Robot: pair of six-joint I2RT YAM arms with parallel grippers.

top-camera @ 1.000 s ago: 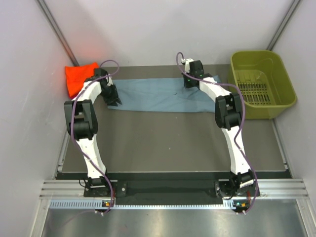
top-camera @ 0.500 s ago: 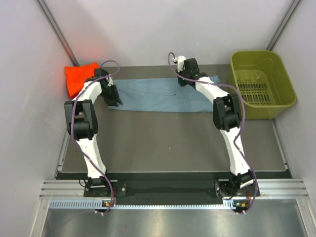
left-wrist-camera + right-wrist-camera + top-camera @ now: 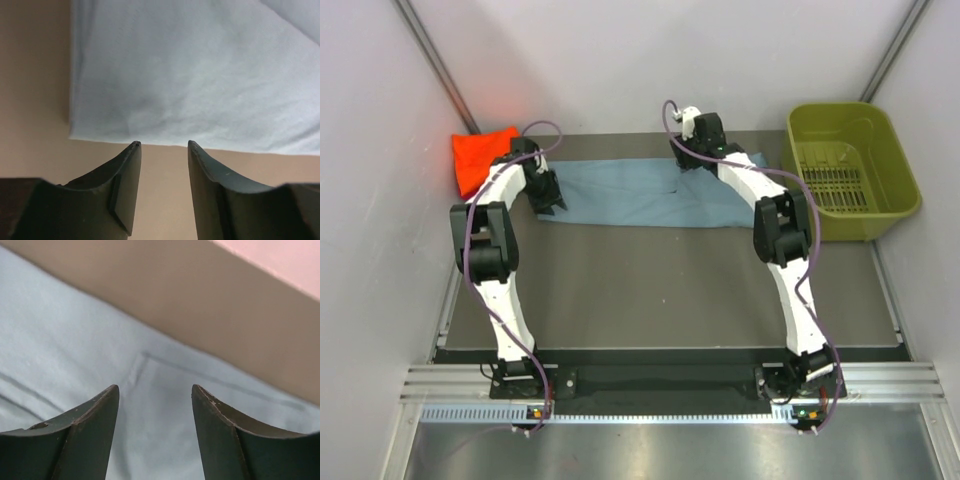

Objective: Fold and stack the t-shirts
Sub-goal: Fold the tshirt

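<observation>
While the large dusty grey-blue short-sleeved t-shirt [image 3: 630, 195] lay as a long flat band across the far part of the dark table [image 3: 660, 280], both tools were seen with nothing held. The left gripper [image 3: 162, 145] was parted, its jaws empty, and the shirt's near hem was found just ahead of its tips, with the cloth's corner ahead and to the tool's left. The right gripper [image 3: 155, 387] was likewise spread wide and empty, with the cloth directly below it and the shirt's far edge just ahead, bare table beyond that. A folded bright orange t-shirt [image 3: 480, 155] was seen further to the left of the left gripper, apart from the band. An olive-green plastic basket [image 3: 835, 125] stood well off to the right gripper's right.

The folding step was judged to be in hand, between grasps, with lengthwise folds apparently made and the crosswise fold not yet done. Next, fresh pinches at one end of the band would be called for, both layers being caught together. The stacking remained to be done.
</observation>
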